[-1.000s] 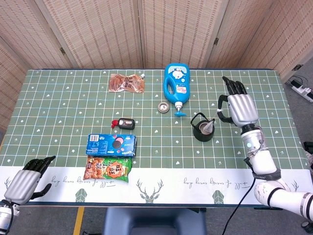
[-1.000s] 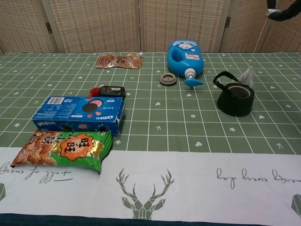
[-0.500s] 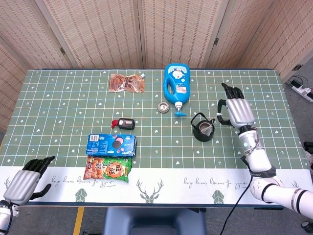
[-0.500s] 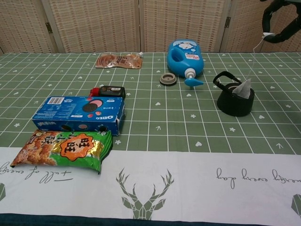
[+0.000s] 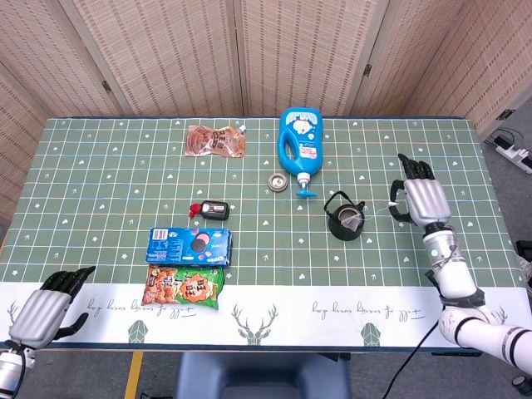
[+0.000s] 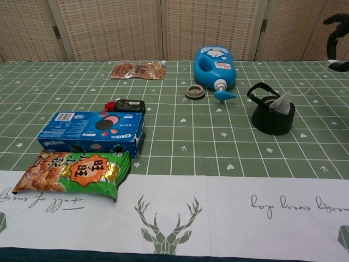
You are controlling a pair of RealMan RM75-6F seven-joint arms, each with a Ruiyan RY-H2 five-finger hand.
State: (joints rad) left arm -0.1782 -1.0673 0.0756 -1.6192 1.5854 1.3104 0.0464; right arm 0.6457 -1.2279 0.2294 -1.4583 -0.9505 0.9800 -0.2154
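- Tea bag (image 5: 352, 221) rests in the mouth of the small black kettle (image 5: 342, 223), its white corner leaning over the rim on the side toward the right hand; in the chest view it stands up out of the pot (image 6: 282, 103)
- String (image 5: 381, 211), thin and pale, runs from the bag across to the right hand (image 5: 425, 200), which pinches its far end between thumb and finger while the other fingers point up and away; this hand is raised, well to the right of the kettle
- Left hand (image 5: 41, 309) lies at the near left corner of the table (image 5: 100, 166), fingers loosely apart, holding nothing
- Blue bottle (image 5: 299, 146) lies on its side behind the kettle, with a round grey cap (image 5: 278, 180) just beside its spout
- Blue cookie box (image 5: 189, 246) and green snack bag (image 5: 184, 288) lie touching near the front edge
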